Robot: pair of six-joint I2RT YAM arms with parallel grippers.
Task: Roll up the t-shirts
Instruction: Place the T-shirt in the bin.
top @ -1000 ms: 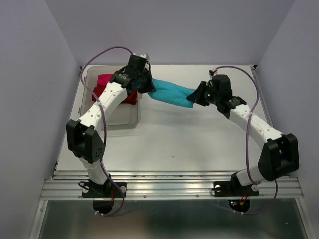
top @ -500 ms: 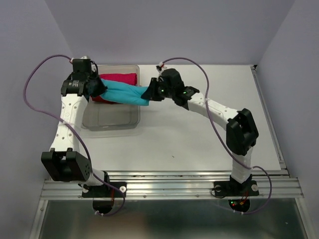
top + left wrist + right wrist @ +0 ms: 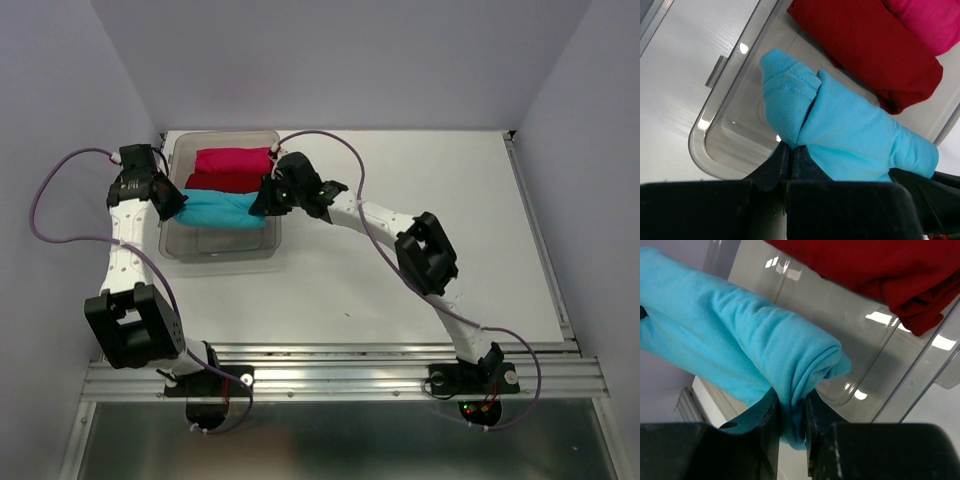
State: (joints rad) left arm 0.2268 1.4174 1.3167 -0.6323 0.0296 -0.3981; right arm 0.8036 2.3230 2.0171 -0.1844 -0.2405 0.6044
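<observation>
White table (image 3: 400,270) between pale walls, clear tub (image 3: 225,251) at its far left corner.

Across the middle of the tub, from left wall to right wall, a blue shirt (image 3: 222,210) rolled into a long bundle and held at both ends; whether resting on the tub floor or hanging just above it, cannot tell. Just beyond it, a dark red shirt (image 3: 226,182), folded. Against the far wall and touching the red one, a pink shirt (image 3: 233,160). Left fingers (image 3: 784,160) nearly together, pinching a thin fold at the bundle's left end. Right fingers (image 3: 769,420) narrowly apart, clamped on a thicker wad at its right end.
</observation>
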